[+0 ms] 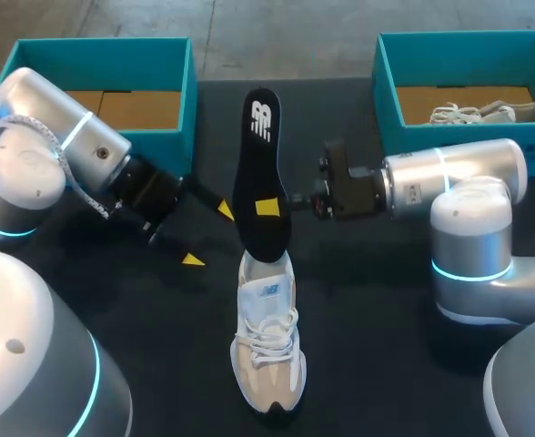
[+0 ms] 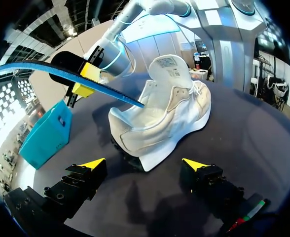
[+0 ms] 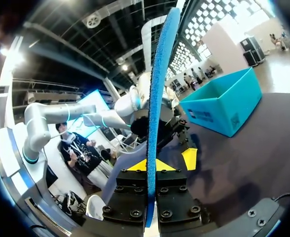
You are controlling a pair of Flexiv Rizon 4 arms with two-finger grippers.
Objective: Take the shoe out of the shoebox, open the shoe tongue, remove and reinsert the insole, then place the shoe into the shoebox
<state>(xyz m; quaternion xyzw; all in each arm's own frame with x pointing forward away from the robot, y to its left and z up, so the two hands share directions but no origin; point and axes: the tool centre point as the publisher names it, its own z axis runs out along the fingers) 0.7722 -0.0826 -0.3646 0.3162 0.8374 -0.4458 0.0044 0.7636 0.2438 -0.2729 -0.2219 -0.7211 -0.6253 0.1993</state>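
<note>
The right gripper clamps the flat black, blue-backed foam insole, its near end at the beige-and-white lace-up sneaker; the left gripper hangs released, just left.

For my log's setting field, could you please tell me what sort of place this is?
Probably a robot test bench: two arms at a black table with teal shoeboxes and a shoe.

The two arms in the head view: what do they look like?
Both the left arm and right arm are rounded, silver-white, with glowing cyan rings at joints. A braided white cable loops along the left wrist. The left gripper and right gripper are black with yellow tips.
</note>
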